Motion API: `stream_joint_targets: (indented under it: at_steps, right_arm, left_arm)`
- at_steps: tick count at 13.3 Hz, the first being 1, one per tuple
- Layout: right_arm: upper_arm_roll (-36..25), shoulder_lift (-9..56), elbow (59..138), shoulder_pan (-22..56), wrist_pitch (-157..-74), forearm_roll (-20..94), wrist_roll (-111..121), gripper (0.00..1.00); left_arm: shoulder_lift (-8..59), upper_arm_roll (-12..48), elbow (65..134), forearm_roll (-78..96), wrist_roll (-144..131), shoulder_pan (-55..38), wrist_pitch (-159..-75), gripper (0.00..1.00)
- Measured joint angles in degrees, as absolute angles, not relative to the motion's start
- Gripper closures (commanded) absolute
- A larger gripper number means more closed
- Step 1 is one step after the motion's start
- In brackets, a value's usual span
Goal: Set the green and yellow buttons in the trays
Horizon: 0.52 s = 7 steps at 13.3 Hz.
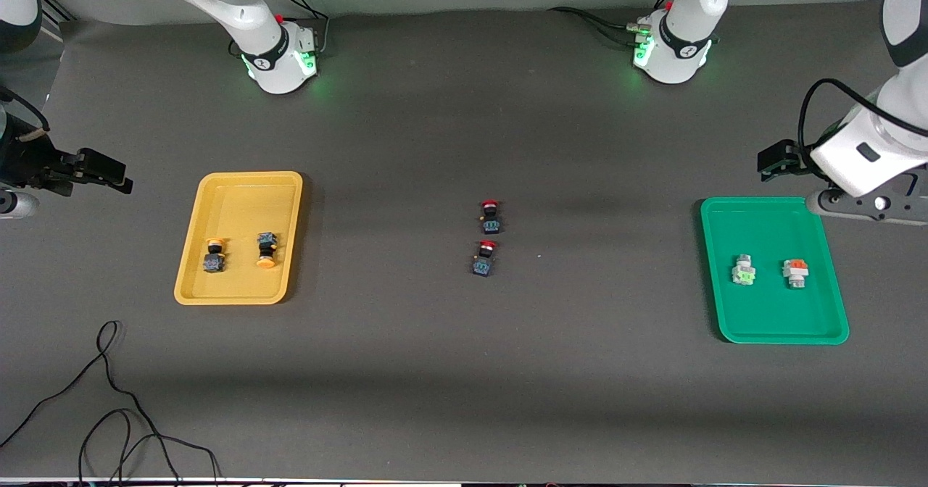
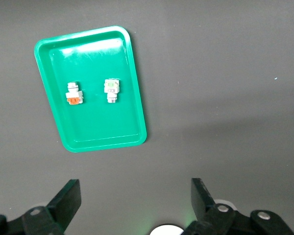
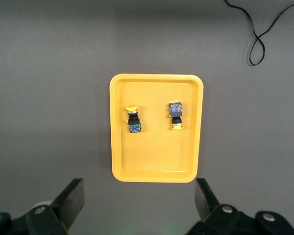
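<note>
The mustard yellow tray [image 1: 239,197] lies toward the right arm's end and holds two black switches with orange-yellow caps [image 1: 213,255] [image 1: 267,249]. The right wrist view also shows this tray [image 3: 157,156] and both switches [image 3: 133,119] [image 3: 176,115]. The green tray [image 1: 761,313] lies toward the left arm's end and holds the light-green block switch [image 1: 743,270] and the orange-red block switch [image 1: 795,273]. The left wrist view shows it too [image 2: 103,132]. My left gripper [image 1: 777,161] [image 2: 135,196] is open and empty, up beside the green tray. My right gripper [image 1: 101,172] [image 3: 137,193] is open and empty, up beside the yellow tray.
Two black switches with red caps [image 1: 490,217] [image 1: 484,258] lie on the grey mat midway between the trays. A loose black cable [image 1: 109,385] curls on the mat nearer the front camera than the yellow tray; it also shows in the right wrist view [image 3: 257,44].
</note>
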State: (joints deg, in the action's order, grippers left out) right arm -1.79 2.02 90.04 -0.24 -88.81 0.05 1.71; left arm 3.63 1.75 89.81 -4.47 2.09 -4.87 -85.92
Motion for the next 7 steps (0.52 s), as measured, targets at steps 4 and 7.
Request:
stream_joint_targets:
  at_steps: [4,7]
  right_arm:
    - [-1.79,2.02,90.03,-0.24,-88.81,0.05,1.71,0.00]
    - [-1.79,2.01,90.00,-0.24,-88.81,0.05,1.71,0.00]
  left_arm:
    - [2.59,1.52,91.57,-4.41,2.09,-4.86,-88.32,0.00]
    - [3.70,1.51,91.51,-4.37,2.09,-4.86,-88.20,0.00]
